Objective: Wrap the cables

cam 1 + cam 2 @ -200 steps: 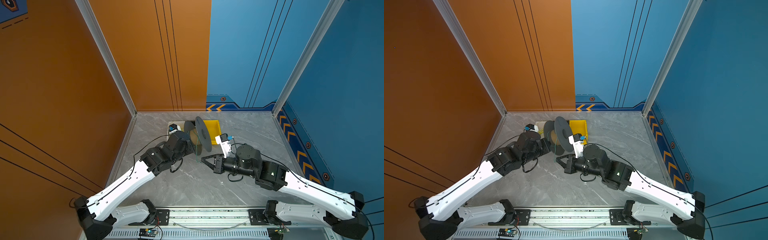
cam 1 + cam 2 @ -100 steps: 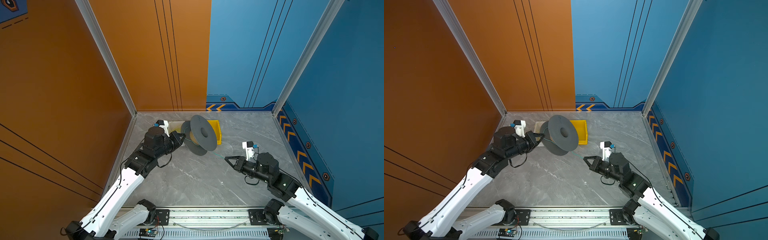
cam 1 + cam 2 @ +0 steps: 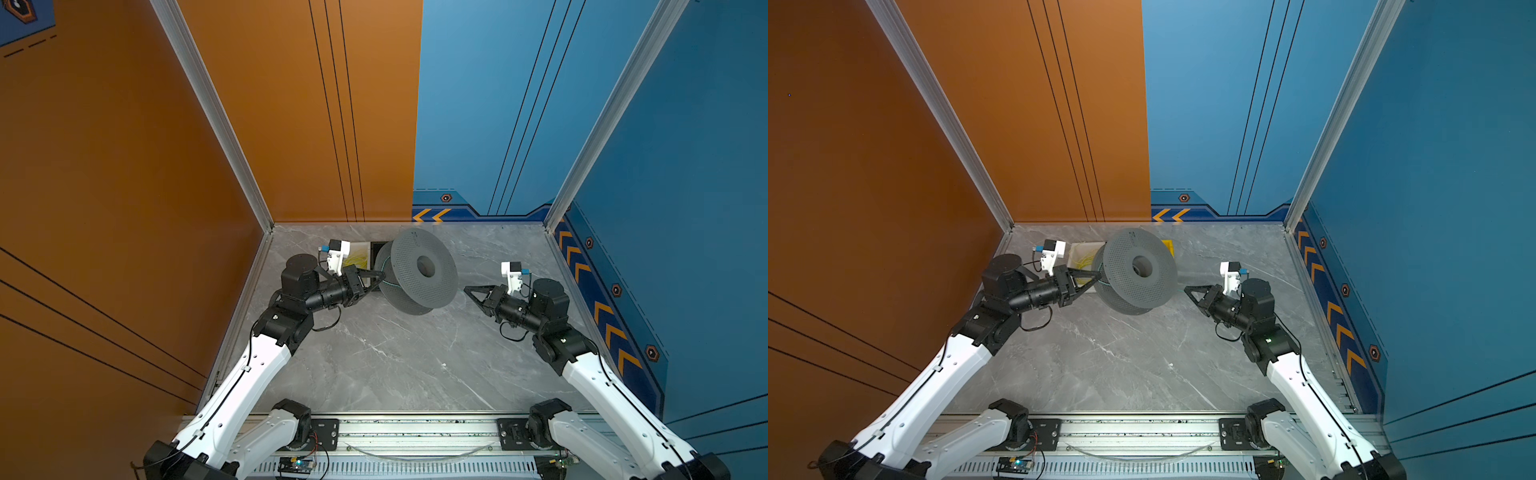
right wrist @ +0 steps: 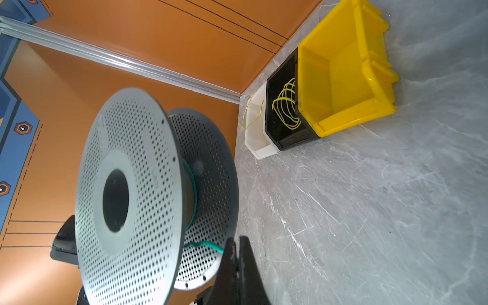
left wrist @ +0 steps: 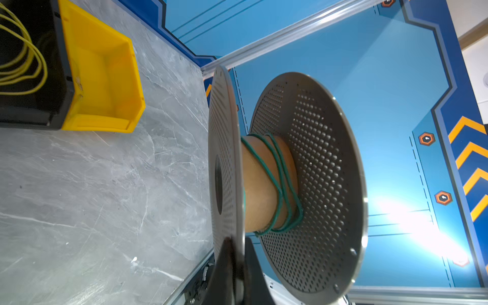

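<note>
Wire (image 5: 280, 195) crossings on spool (image 5: 324, 171) core show only from left wrist.

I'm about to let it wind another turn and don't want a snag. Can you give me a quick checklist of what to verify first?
1. Spool grip: the left hand clamps the grey spool by a flange rim: ok.
2. Wire grip: the right hand is shut on the teal wire, and the strand runs into its tips: ok.
3. Wire sits on the core, between both flanges: ok.
4. Turns lie neat: not ok, they are loose and crossing.
5. Strand to the right hand is taut: not ok, it looks wavy.
6. Wire remaining beyond the right hand: cannot tell.
</note>
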Robot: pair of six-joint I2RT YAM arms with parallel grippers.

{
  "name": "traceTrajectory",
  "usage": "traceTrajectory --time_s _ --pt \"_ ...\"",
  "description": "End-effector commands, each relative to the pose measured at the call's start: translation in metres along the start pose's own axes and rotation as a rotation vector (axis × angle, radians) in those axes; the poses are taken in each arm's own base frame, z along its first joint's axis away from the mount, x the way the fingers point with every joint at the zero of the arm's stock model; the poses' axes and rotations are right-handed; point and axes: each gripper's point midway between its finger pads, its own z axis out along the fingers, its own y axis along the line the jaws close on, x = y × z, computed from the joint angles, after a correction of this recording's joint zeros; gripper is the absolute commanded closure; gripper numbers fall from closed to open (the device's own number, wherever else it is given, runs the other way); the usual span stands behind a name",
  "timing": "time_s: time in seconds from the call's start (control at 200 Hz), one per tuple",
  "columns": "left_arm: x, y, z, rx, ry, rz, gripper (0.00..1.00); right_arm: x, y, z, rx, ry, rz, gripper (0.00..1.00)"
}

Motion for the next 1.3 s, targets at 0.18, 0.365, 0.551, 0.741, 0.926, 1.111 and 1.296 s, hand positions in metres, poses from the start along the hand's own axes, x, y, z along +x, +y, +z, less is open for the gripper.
traceTrajectory --time_s 0.18,0.365,0.551,0.741,0.926,1.111,1.296 --pt "0.042 -0.063 -0.017 0.275 0.187 0.196 1.00 -0.054 0.048 0.013 -0.165 0.008 -0.082 1.00" --pt "0.052 -0.057 -0.005 0.276 0.241 0.208 1.00 -0.032 0.085 0.032 -0.323 0.163 -0.117 1.00" --pt "0.053 -0.050 0.003 0.268 0.265 0.205 1.00 -0.014 0.100 0.034 -0.378 0.233 -0.180 1.00" --pt "0.066 -0.055 0.010 0.291 0.328 0.211 1.00 0.008 0.132 0.029 -0.468 0.319 -0.271 1.00" --pt "0.068 -0.056 0.015 0.294 0.346 0.207 1.00 0.044 0.128 0.036 -0.392 0.434 -0.376 1.00" --pt "0.066 -0.059 0.014 0.294 0.337 0.207 1.00 0.059 0.107 0.034 -0.258 0.495 -0.427 1.00" --pt "0.052 -0.062 0.014 0.285 0.291 0.178 1.00 0.062 0.095 0.024 -0.150 0.515 -0.494 1.00"
